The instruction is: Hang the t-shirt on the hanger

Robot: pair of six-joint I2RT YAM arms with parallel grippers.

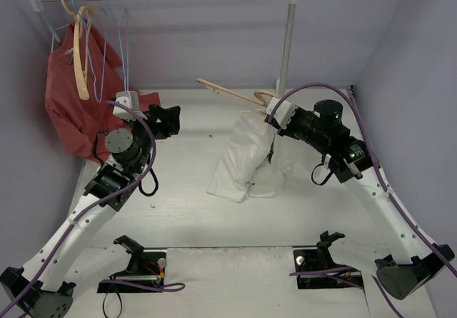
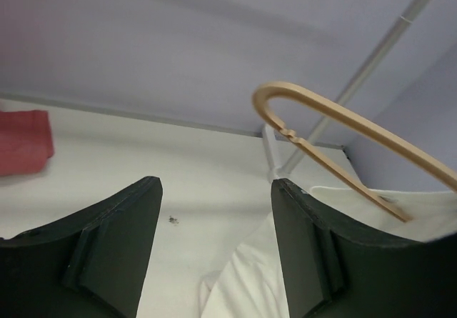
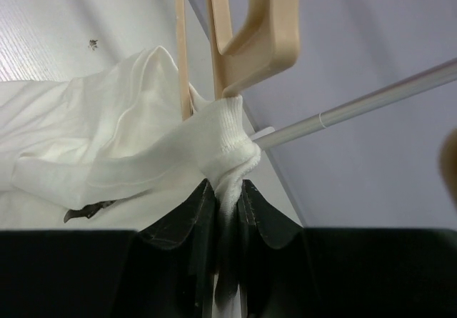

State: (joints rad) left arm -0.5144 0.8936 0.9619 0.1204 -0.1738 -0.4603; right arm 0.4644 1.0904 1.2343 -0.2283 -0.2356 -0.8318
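Presently: right claw (image 3: 227,193) pinched narrow on the ribbed collar (image 3: 227,138) of the t-shirt (image 1: 246,162). The shirt hangs from it in a soft heap down to the tabletop (image 1: 186,211), centre-right. Wooden hanger (image 1: 228,93) pokes out at the neck, tilted, one arm apparently inside the cloth. Left claw (image 1: 166,120) wide, holding nothing, well apart from the shirt.

Judgement: cloth light, limp, bunches easily. The hanger is stiff and light. Best holds are the collar rib or a shoulder seam.
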